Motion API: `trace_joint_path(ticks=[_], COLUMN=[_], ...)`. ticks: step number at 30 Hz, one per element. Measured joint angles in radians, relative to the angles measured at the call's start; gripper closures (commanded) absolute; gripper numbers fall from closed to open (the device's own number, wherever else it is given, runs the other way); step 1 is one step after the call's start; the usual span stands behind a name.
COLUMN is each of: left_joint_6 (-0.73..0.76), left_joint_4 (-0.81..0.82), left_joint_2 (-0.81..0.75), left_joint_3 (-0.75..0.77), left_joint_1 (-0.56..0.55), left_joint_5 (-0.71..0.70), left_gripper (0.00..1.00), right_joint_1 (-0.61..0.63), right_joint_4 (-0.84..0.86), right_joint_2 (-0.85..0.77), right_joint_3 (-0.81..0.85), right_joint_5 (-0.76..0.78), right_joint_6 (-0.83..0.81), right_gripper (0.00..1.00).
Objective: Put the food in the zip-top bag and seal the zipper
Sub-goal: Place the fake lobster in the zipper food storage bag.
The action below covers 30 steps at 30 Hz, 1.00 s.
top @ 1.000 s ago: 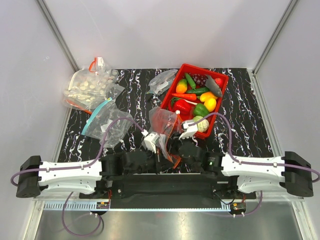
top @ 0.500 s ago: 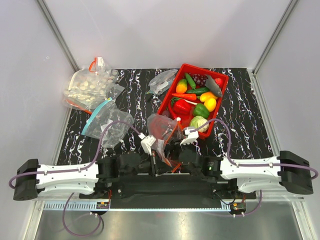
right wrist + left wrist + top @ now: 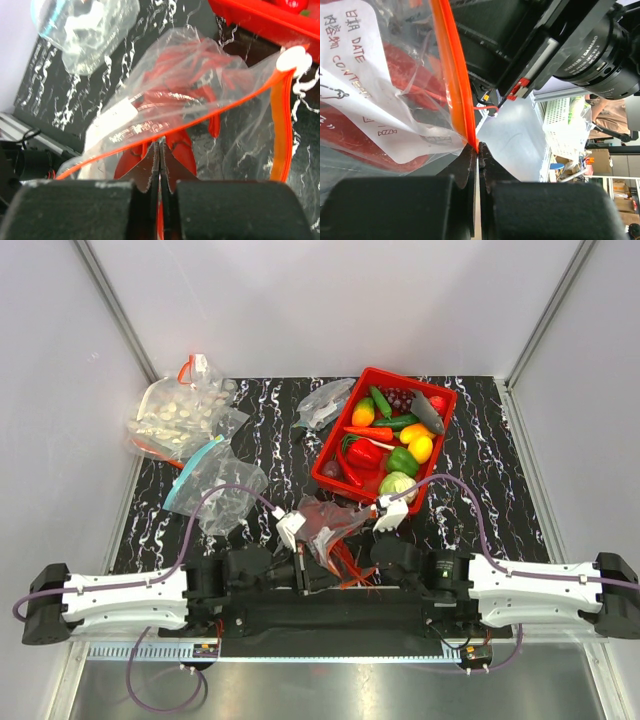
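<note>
The clear zip-top bag point(image 3: 335, 523) hangs stretched between my two grippers near the table's front edge. Inside it is red lobster food point(image 3: 186, 82), also visible as a red shape point(image 3: 350, 132) behind the bag's white label. My left gripper point(image 3: 478, 150) is shut on one end of the red-orange zipper point(image 3: 451, 75). My right gripper point(image 3: 160, 145) is shut on the zipper point(image 3: 215, 111) further along. From above, the left gripper point(image 3: 298, 536) holds the bag's left side and the right gripper point(image 3: 380, 518) its right. More toy food point(image 3: 402, 458) lies in the red tray.
The red tray point(image 3: 440, 445) stands at the back right, just beyond the right gripper. A clear bag with a teal strip point(image 3: 213, 482) lies at the left. A bag of pale round pieces point(image 3: 180, 415) sits behind it. Another crumpled clear bag point(image 3: 325, 402) lies left of the tray.
Both grippers and the bag moved toward the near edge and the bag stretched out sideways. My right gripper opened, then shut on the zipper.
</note>
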Motion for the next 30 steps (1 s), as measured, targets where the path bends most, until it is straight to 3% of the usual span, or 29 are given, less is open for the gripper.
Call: trace_joint_path(ticks=[7, 10, 12, 18, 25, 30], left_joint_6=[0.005, -0.002, -0.003, -0.002, -0.002, -0.001], left_joint_4=[-0.047, -0.053, -0.074, -0.112, -0.121, -0.127], left_joint_2=[-0.035, -0.057, -0.072, -0.101, -0.101, -0.119], left_joint_3=[-0.010, -0.050, -0.062, -0.063, -0.063, -0.063], left_joint_1=[0.000, 0.000, 0.000, 0.000, 0.000, 0.000], left_joint_5=[-0.011, -0.019, -0.026, -0.048, -0.050, -0.050], left_gripper=[1.00, 1.00, 1.00, 1.00, 1.00, 1.00], right_joint_1=[0.000, 0.000, 0.000, -0.001, -0.039, -0.185], right_joint_4=[-0.200, -0.315, -0.388, -0.561, -0.468, -0.289], right_joint_2=[0.020, 0.022, 0.010, -0.048, -0.122, -0.089], right_joint_3=[0.056, 0.085, 0.095, 0.093, -0.072, -0.174], right_joint_5=[-0.014, -0.014, -0.014, -0.016, -0.069, -0.200], right_joint_6=[0.084, 0.130, 0.162, 0.254, 0.302, 0.277], right_gripper=[0.86, 0.71, 0.54, 0.42, 0.31, 0.34])
